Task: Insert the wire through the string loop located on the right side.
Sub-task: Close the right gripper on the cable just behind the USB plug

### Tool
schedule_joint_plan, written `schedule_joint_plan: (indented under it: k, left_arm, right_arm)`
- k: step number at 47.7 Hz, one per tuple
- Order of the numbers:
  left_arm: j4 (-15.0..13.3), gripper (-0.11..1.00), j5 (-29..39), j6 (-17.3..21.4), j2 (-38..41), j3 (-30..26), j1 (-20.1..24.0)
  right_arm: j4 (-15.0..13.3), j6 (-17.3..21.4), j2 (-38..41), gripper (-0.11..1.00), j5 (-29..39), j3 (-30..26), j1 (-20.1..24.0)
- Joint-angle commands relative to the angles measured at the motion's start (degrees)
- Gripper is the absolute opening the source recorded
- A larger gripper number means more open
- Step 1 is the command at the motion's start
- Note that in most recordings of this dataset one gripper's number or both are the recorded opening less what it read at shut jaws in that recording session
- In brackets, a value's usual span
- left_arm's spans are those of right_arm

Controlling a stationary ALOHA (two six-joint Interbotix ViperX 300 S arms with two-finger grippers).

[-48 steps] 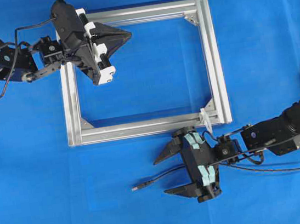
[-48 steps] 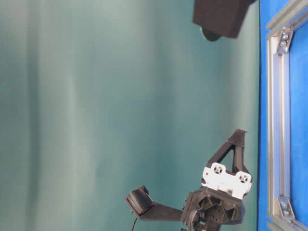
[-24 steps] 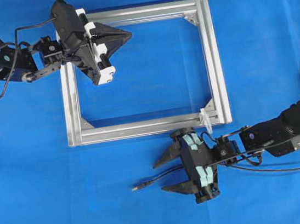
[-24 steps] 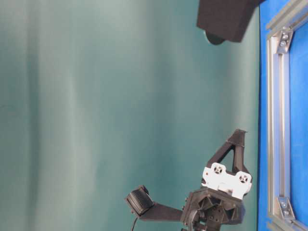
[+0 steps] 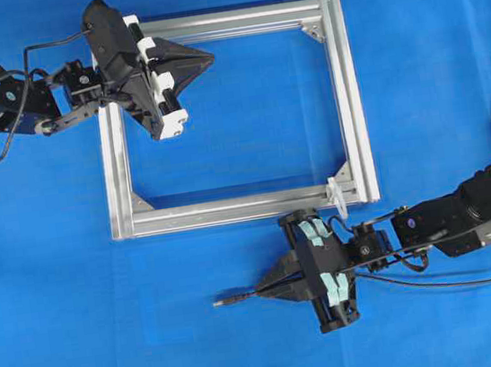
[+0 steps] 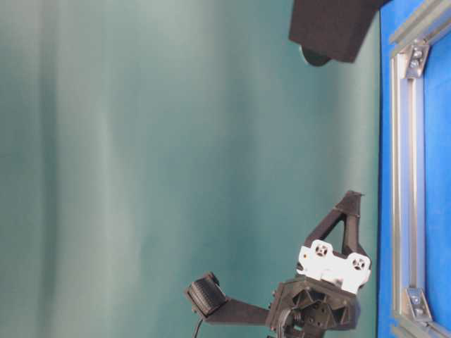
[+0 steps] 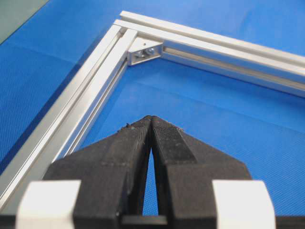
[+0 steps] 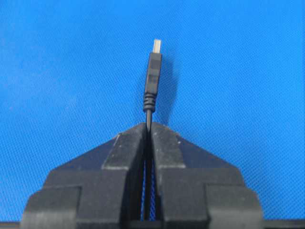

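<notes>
Wire [image 5: 242, 297] lies on the blue table [image 5: 66, 334], just below the bottom rail of the frame [image 5: 240, 209], and the right pincer [image 5: 273, 289] is clamped on it a little behind the plug. In the right wrist view the two fingers meet with the wire [image 8: 148, 117] pinched between them, and the plug juts straight ahead past the tips; a grip this close to the end probably keeps the limp tip stiff enough to aim. The plug points away from the loop [image 5: 337, 194], a small white thing at the frame's lower right corner, just above the right wrist. So the wire would likely need lifting and turning before it can be threaded. The left pincer [image 5: 202, 58] hangs over the frame's upper left corner with its fingers together on nothing, as the left wrist view shows [image 7: 151, 123]; it seems parked there to stay clear of the right arm's work, or perhaps to steady the frame later.
</notes>
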Motion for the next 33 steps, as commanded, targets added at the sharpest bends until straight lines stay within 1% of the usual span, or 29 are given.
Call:
schedule_joint_plan:
  k: [1,6,18,24,33]
  left_arm:
    - [0.09,0.00,-0.18,0.00,-1.93,-0.44,-0.09]
    - [0.09,0.00,-0.26,0.00,-1.93,-0.44,-0.09]
    - [0.09,0.00,-0.26,0.00,-1.93,-0.53,-0.18]
    - [0.09,0.00,-0.26,-0.09,-1.93,-0.53,-0.18]
    - [0.09,0.00,-0.26,-0.09,-1.93,-0.44,-0.18]
  right_arm:
    - [-0.09,-0.09,-1.76,-0.04,0.00,-0.53,0.09]
    - [0.00,-0.09,-3.60,-0.04,1.76,-0.44,0.09]
    - [-0.44,-0.88,-11.95,-0.04,11.43,-1.23,0.09]
    - [-0.62,-1.76,-14.15,-0.04,13.62,-1.32,0.09]
    - [-0.62,-1.93,-14.06,-0.04,14.06,-1.76,0.00]
